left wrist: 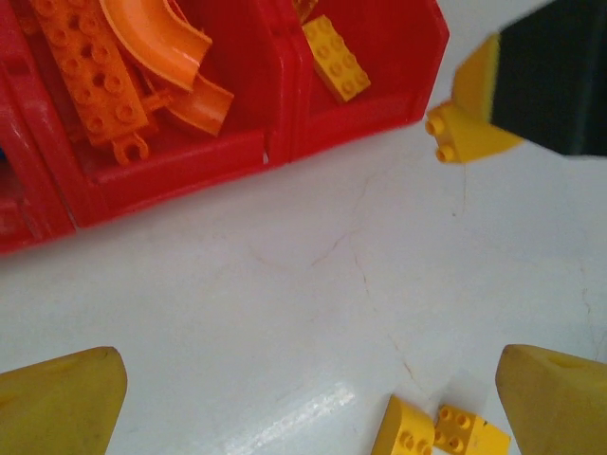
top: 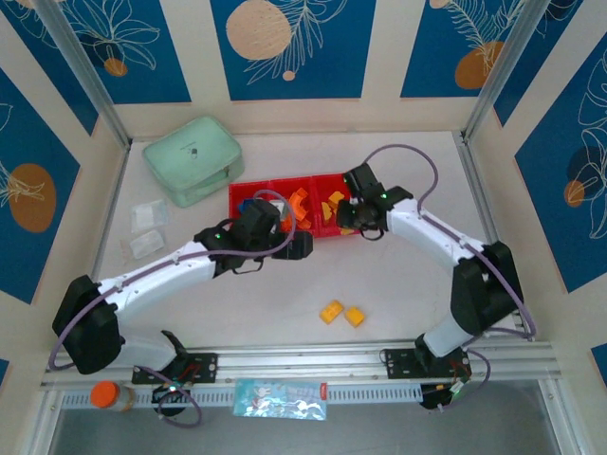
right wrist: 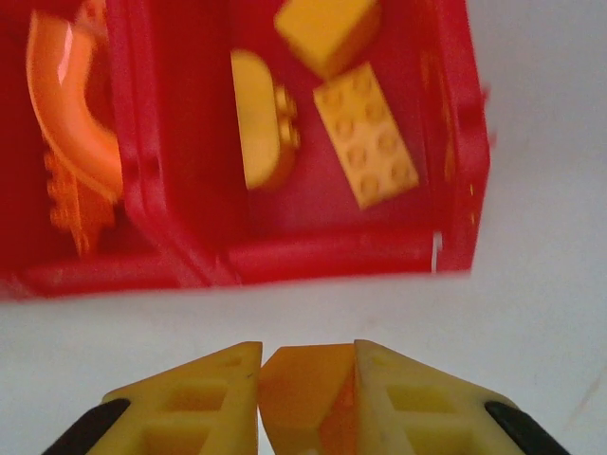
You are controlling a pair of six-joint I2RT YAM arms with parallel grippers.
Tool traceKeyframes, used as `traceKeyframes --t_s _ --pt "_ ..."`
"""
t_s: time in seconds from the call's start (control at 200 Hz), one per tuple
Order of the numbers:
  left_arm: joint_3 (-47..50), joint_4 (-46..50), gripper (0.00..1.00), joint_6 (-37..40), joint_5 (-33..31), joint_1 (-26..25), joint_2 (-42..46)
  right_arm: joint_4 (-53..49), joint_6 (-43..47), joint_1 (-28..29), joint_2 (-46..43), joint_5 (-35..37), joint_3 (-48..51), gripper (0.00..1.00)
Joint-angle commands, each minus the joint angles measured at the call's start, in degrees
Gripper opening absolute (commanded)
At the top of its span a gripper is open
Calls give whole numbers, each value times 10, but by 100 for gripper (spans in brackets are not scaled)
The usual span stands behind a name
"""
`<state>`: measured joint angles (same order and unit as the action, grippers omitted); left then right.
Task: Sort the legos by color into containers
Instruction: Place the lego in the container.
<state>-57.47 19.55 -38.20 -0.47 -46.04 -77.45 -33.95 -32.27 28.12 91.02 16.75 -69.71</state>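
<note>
Lettering on the mint case (top: 194,158) and on the packet (top: 280,398) by the near rail is showing too small to read. Right gripper (right wrist: 308,365) is clenching a yellow block (right wrist: 299,403), hanging just in front of the red tray (right wrist: 313,261) at its right compartment, where yellow legos (right wrist: 365,133) are lying. Left gripper (left wrist: 311,370) is gaping wide, gripping nothing, hovering over the table (left wrist: 237,313) near the tray's front wall. Two loose blocks (top: 331,312) are sitting side by side, apart from the tray.
</note>
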Motion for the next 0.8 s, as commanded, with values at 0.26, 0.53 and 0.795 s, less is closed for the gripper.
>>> traceKeyframes --t_s 0.26,0.53,0.795 --pt "-42 25 99 29 -9 24 -17 -2 67 -30 186 40 -181 30" --pt "-39 28 99 26 4 26 -8 -9 71 -20 148 11 -170 42" --pt "-11 19 99 11 37 23 11 -24 58 0 38 -9 -58 52"
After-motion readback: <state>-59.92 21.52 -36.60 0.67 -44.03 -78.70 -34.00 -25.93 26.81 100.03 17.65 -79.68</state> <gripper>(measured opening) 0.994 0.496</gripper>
